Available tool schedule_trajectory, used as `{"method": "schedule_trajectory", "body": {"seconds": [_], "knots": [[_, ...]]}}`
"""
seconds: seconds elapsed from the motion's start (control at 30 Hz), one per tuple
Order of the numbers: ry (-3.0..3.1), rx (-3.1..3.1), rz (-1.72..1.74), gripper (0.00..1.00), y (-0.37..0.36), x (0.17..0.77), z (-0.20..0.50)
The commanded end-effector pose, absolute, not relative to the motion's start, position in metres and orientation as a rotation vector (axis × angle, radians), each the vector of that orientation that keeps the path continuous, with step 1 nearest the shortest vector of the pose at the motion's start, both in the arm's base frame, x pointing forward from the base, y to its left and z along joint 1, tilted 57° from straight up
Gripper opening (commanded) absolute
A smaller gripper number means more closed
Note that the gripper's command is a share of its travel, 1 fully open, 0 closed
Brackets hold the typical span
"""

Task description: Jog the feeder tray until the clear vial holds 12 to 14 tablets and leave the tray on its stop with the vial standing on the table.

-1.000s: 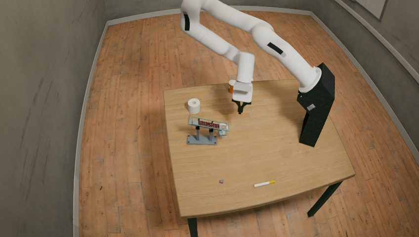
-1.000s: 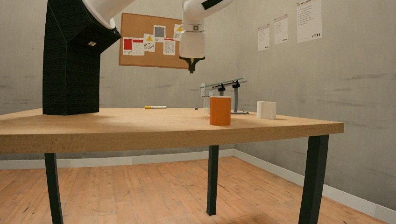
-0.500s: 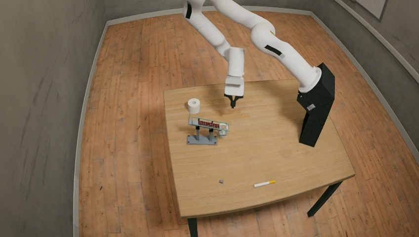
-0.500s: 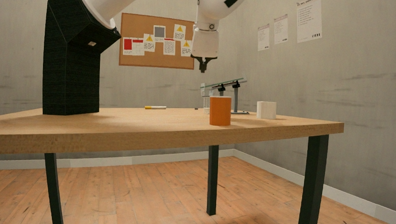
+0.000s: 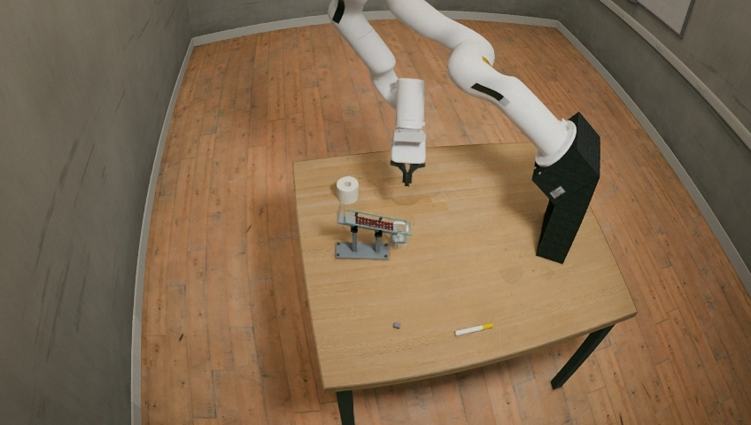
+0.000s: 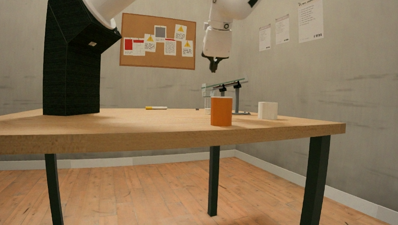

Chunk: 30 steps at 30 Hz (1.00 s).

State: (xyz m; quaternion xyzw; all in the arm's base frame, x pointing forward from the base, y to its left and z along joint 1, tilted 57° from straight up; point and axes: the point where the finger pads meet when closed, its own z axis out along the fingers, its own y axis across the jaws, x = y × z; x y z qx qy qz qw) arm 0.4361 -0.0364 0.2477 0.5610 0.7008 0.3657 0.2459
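Note:
The clear feeder tray (image 5: pixel 403 221) (image 6: pixel 227 84) sits tilted on a grey two-post stand (image 5: pixel 362 251). A row of red tablets (image 5: pixel 373 222) lies in it. The clear vial (image 5: pixel 398 244) (image 6: pixel 207 104) stands upright on a clear support at the tray's low end; I cannot tell what is in it. My gripper (image 5: pixel 406 181) (image 6: pixel 213 69) is shut and empty. It points down and hangs in the air above the table, behind the tray's low end and clear of it.
An orange cup (image 6: pixel 221 110) stands near the far table edge, hidden by my arm in the overhead view. A white paper roll (image 5: pixel 347 189) (image 6: pixel 267 110) stands by the tray's high end. A marker (image 5: pixel 474 328) (image 6: pixel 156 108) and small grey cube (image 5: pixel 396 325) lie near the front. The black robot pedestal (image 5: pixel 569 189) (image 6: pixel 71 69) stands at the right.

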Motion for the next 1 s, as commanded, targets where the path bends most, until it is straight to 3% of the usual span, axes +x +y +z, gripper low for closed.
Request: {"method": "schedule_trajectory", "body": {"seconds": [0.0, 0.6, 0.97], "knots": [[1.957, 1.507, 1.0, 0.0, -0.046, 0.441, 0.261], [1.97, 1.496, 0.994, 0.0, -0.052, 0.444, 0.265], [1.97, 1.495, 0.997, 0.0, -0.056, 0.476, 0.241]]}}
